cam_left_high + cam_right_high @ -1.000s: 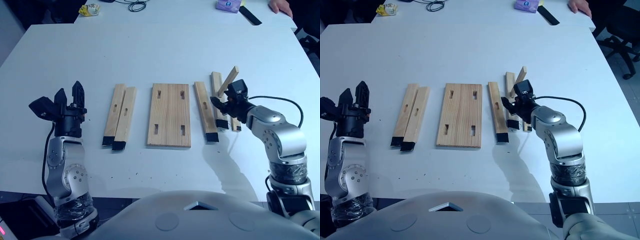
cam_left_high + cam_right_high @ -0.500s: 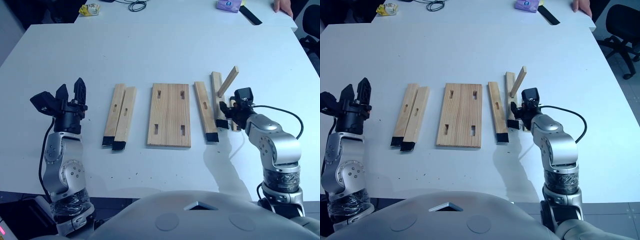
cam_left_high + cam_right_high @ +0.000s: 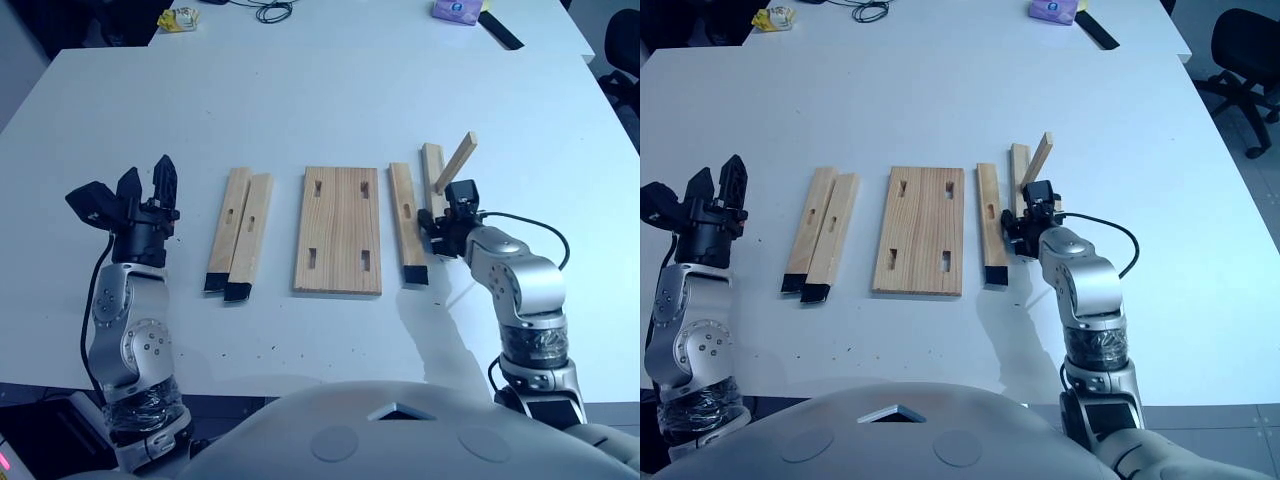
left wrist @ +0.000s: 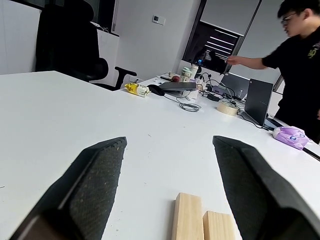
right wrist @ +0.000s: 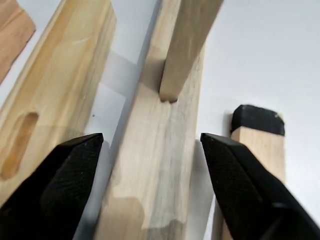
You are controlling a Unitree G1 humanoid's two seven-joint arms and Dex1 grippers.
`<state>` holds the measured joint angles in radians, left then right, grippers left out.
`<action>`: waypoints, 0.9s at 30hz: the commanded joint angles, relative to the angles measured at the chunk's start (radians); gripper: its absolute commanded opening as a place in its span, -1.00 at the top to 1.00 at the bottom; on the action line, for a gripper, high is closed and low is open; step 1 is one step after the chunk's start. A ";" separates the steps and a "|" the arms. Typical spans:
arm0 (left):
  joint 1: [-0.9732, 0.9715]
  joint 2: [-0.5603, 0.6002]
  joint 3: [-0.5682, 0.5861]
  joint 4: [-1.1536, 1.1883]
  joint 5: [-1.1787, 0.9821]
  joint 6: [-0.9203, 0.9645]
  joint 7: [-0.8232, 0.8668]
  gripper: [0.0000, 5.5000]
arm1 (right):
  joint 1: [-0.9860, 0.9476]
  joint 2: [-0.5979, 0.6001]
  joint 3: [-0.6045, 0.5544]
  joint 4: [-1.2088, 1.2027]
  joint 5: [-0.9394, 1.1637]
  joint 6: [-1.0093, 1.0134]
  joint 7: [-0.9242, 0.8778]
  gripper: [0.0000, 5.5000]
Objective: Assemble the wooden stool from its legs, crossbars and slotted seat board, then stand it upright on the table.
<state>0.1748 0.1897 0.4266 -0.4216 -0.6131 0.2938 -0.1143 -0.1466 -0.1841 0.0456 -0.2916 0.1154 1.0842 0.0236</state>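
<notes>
The slotted seat board [image 3: 340, 230] lies flat mid-table. Two legs [image 3: 240, 232] lie side by side to its left. To its right lie an inner leg [image 3: 406, 222] and an outer leg [image 3: 432, 172]. A crossbar [image 3: 457, 161] stands tilted in the outer leg's slot [image 5: 167, 95]. My right gripper [image 3: 441, 222] is open, low over the near part of the outer leg [image 5: 160, 160], with one finger on either side. Beside it lies another black-tipped wooden piece [image 5: 256, 137]. My left gripper [image 3: 141, 196] is open and raised left of the left legs [image 4: 189, 216], holding nothing.
A purple item [image 3: 455, 10], a black bar [image 3: 500, 30] and a yellow item [image 3: 180, 18] lie along the table's far edge. An office chair [image 3: 1245, 40] stands off the table's right side. Bare white table [image 3: 330, 110] stretches behind the parts.
My right arm has lowered its gripper over the right legs. The inner right leg's near end has slid slightly toward the board. My left gripper barely moved.
</notes>
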 commanded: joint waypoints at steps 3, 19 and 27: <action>-0.008 0.011 0.006 -0.004 -0.012 0.019 0.002 -0.17 | 0.003 0.019 -0.010 0.065 -0.024 0.021 -0.022 -0.31; -0.022 -0.002 -0.003 -0.024 -0.008 0.020 0.023 -0.17 | 0.021 -0.006 -0.042 0.031 -0.003 0.147 0.028 0.18; -0.050 -0.017 -0.034 -0.081 -0.021 0.055 0.063 -0.17 | 0.000 -0.089 -0.025 0.058 -0.003 0.082 0.104 0.24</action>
<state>0.1402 0.1810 0.4050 -0.4738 -0.6172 0.3257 -0.0720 -0.1683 -0.2485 0.0115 -0.2848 0.1199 1.1592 0.1204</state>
